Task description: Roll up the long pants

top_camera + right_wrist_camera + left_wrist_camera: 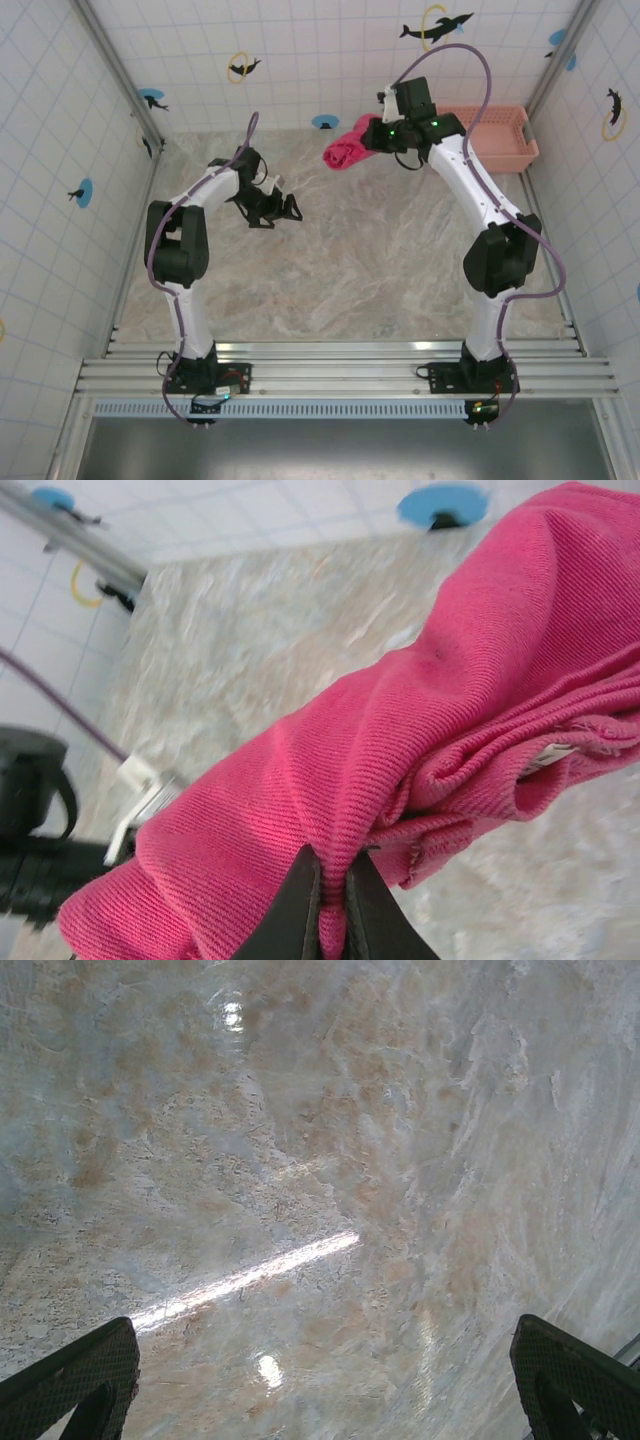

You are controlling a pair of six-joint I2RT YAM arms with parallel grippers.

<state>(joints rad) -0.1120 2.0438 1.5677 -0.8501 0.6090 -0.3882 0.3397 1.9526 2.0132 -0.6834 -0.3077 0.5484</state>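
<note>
**A:** Start nearest us. What is the left gripper [278,208] doing?

**B:** It hangs over the marble-patterned table [350,280], left of the middle, with its jaws spread wide. In the left wrist view its two mesh-faced fingers [70,1380] sit at the bottom corners with tabletop between them.

**A:** And farther back?

**B:** The right gripper [335,910] is pinching a fold of the long pants [420,730]. The magenta cloth is bunched into a thick, loosely rolled bundle that drapes over and around the fingertips.

**A:** Where is that bundle over the table?

**B:** Toward the far edge, a little right of centre, just left of the right wrist. Its underside is clear of the table.

**A:** Any container?

**B:** A salmon-pink slotted basket [500,110] stands in the far right corner, just behind the right arm and apart from the pants. The part of its inside that shows is its own pink floor, and the arm hides its left end.
</note>
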